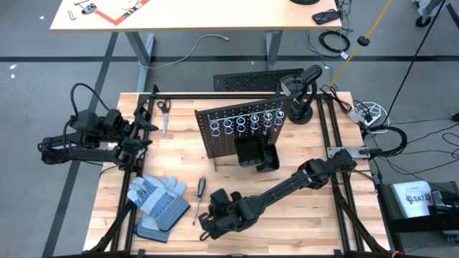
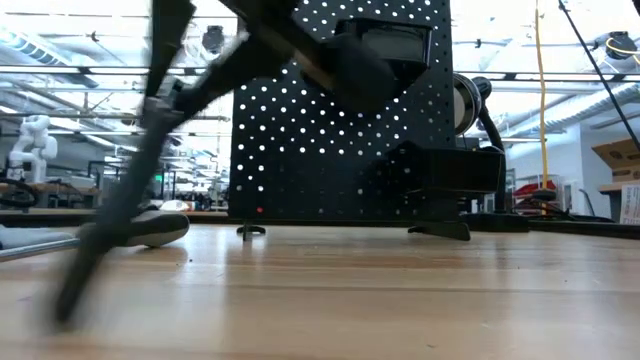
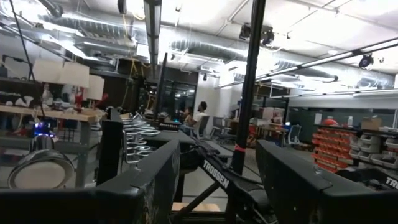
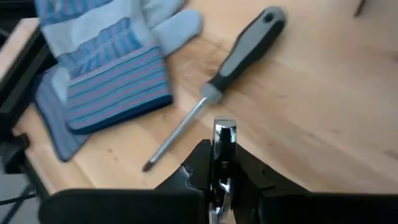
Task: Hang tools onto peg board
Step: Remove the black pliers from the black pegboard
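My right gripper (image 4: 224, 163) reaches to the table's near left (image 1: 208, 223) and is shut on a small silver metal tool (image 4: 224, 134). Just beyond it a dark-handled screwdriver (image 4: 239, 59) lies flat on the wood (image 1: 199, 195), beside grey-and-blue gloves (image 4: 112, 68). The black peg board (image 1: 244, 129) stands upright mid-table with a row of silver rings (image 1: 251, 120) and a black bin (image 1: 254, 152). My left gripper (image 3: 217, 180) stays drawn back at the table's left edge (image 1: 143, 132), open, holding nothing and pointing slightly upward. My right gripper pinches the silver tool between its two fingers. The tool's shiny end (image 4: 224, 132) sticks out past the fingertips. The fingers slant down toward the table's near left. Whether the tool's end touches the wood, I cannot tell.
A dark-handled tool (image 1: 163, 111) lies at the far left near the frame bar. A black stand (image 1: 301, 107) sits at the back right. The gloves (image 1: 158, 201) take up the near left corner. Bare wood (image 1: 308, 215) lies right of my right arm.
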Available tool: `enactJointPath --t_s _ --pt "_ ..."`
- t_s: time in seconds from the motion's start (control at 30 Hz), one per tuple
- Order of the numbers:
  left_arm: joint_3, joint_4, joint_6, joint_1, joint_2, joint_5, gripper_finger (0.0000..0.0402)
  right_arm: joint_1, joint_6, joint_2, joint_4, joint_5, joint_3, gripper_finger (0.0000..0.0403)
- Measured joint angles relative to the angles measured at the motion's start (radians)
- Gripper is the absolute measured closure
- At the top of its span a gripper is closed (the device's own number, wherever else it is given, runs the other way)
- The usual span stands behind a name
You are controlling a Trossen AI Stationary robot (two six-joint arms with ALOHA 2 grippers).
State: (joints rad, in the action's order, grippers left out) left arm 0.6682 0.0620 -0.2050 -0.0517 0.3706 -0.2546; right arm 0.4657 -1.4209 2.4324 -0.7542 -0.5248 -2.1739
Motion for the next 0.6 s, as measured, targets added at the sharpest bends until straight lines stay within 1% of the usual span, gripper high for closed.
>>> enactJointPath --t_s 0.1,0.23,0.37,0.47,0.6 --pt "0.0 0.0 0.0 0.0 0.0 -0.002 0.0181 -0.01 0.012 0.001 0.027 0.011 0.001 0.0362" --pt "0.0 0.0 0.0 0.0 0.0 -0.003 0.0181 -0.031 0.02 0.001 0.011 0.0 0.001 0.0366" --pt "0.0 0.0 0.0 0.0 0.0 -0.003 0.0181 -0.037 0.077 0.001 0.024 -0.018 0.001 0.0359" --pt "0.0 0.0 0.0 0.0 0.0 -0.003 0.0181 -0.039 0.122 0.001 0.037 -0.012 0.001 0.0331" --pt "0.0 0.0 0.001 0.0 0.0 -0.003 0.0181 -0.039 0.17 0.001 0.05 -0.014 0.001 0.0272"
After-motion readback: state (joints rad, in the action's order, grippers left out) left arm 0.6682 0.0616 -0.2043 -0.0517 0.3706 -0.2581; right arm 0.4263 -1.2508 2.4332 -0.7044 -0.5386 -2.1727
